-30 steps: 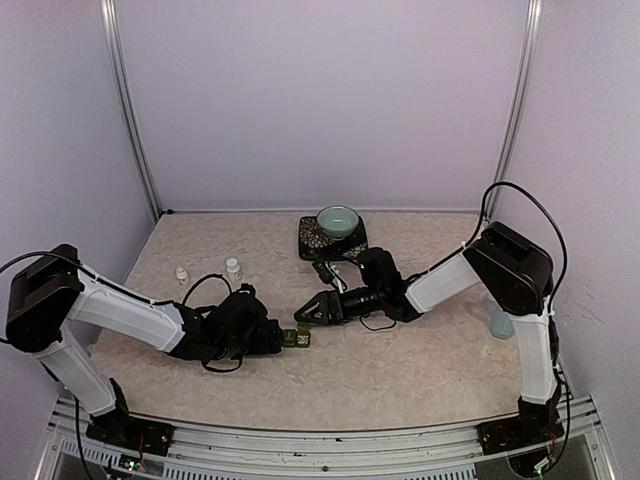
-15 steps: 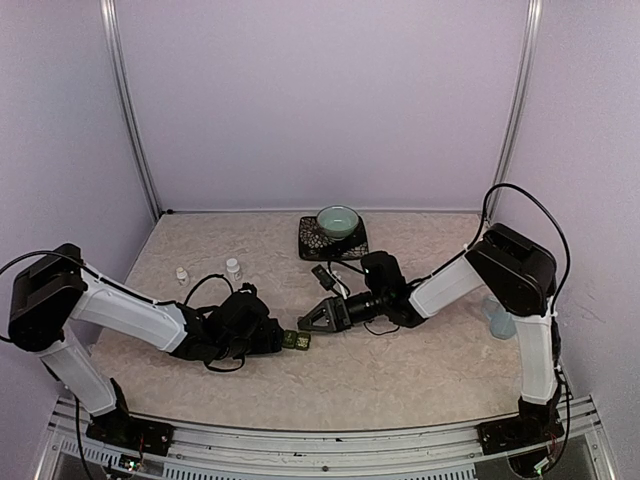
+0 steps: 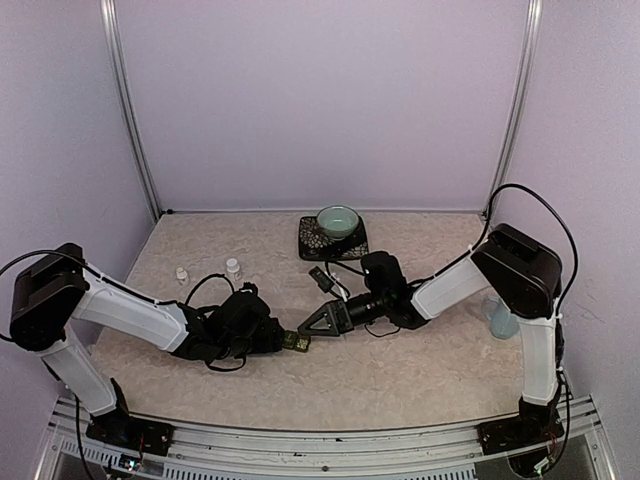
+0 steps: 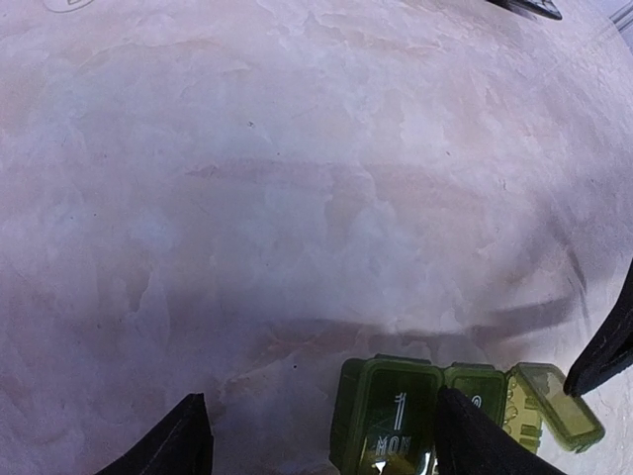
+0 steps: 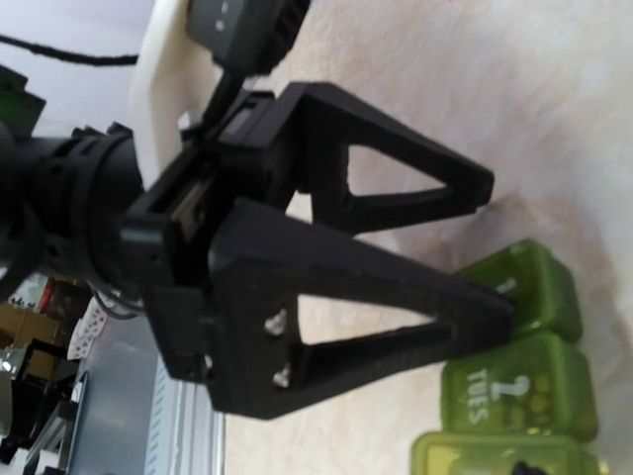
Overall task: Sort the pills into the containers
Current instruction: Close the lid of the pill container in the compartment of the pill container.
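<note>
The containers (image 3: 295,341), a translucent light green strip of three joined compartments, lie on the table between the two grippers. In the left wrist view the strip (image 4: 391,416) sits by my right-hand finger; the "MON" lid is closed and the far end lid (image 4: 559,406) stands open. My left gripper (image 3: 278,340) is open wide, with one finger over the strip. My right gripper (image 3: 305,331) is open and holds nothing; its tips (image 5: 499,247) hover just at the strip (image 5: 524,391), beside the "TUES" lid. I cannot make out loose pills.
Two small white bottles (image 3: 181,274) (image 3: 233,268) stand at the left behind the left arm. A teal bowl (image 3: 338,220) sits on a dark patterned mat (image 3: 312,240) at the back. A pale blue mug (image 3: 500,322) stands by the right arm.
My right gripper has slid a little toward the near edge and up, and its fingers show further apart. The left arm and the strip have stayed put.
</note>
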{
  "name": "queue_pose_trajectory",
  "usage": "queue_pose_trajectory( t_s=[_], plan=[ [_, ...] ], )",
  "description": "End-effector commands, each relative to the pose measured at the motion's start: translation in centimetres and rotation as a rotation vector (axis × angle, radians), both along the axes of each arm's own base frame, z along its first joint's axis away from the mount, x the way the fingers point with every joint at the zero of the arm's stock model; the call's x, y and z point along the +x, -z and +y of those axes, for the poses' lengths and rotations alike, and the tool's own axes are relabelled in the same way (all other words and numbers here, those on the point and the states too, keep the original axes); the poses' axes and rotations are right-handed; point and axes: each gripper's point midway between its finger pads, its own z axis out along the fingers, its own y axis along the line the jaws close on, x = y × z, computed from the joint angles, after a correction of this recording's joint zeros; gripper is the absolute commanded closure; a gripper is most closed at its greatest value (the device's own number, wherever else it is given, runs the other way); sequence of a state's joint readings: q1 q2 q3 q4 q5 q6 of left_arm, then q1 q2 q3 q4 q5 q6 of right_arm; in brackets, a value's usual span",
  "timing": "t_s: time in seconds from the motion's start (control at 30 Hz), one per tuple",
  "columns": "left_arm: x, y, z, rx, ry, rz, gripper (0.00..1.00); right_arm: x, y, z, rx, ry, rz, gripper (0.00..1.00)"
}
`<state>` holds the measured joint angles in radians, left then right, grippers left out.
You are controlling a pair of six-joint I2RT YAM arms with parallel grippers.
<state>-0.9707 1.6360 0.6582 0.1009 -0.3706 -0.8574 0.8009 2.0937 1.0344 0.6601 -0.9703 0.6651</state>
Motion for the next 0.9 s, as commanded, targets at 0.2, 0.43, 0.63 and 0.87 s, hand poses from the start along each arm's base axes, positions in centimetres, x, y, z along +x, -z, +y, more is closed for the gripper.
queue_pose_trajectory(
  t_s=[0.2,0.43,0.63,0.87],
  plan=[
    [-1.9,3.1,1.6,0.109,0.028,0.097,0.26,-2.8,-0.2,0.9,-0.018,-0.074,-0.013,0.27],
    [-1.9,2.9,1.6,0.11,0.027,0.095,0.27,-1.7,2.1,0.9,-0.183,0.003,-0.087,0.31],
    [-1.9,2.9,1.6,0.111,0.028,0.097,0.27,-1.1,3.1,0.9,-0.263,0.035,-0.154,0.35],
    [-1.8,2.9,1.3,0.111,0.032,0.098,0.27,-2.2,4.0,1.1,-0.323,0.003,-0.174,0.37]
  ],
)
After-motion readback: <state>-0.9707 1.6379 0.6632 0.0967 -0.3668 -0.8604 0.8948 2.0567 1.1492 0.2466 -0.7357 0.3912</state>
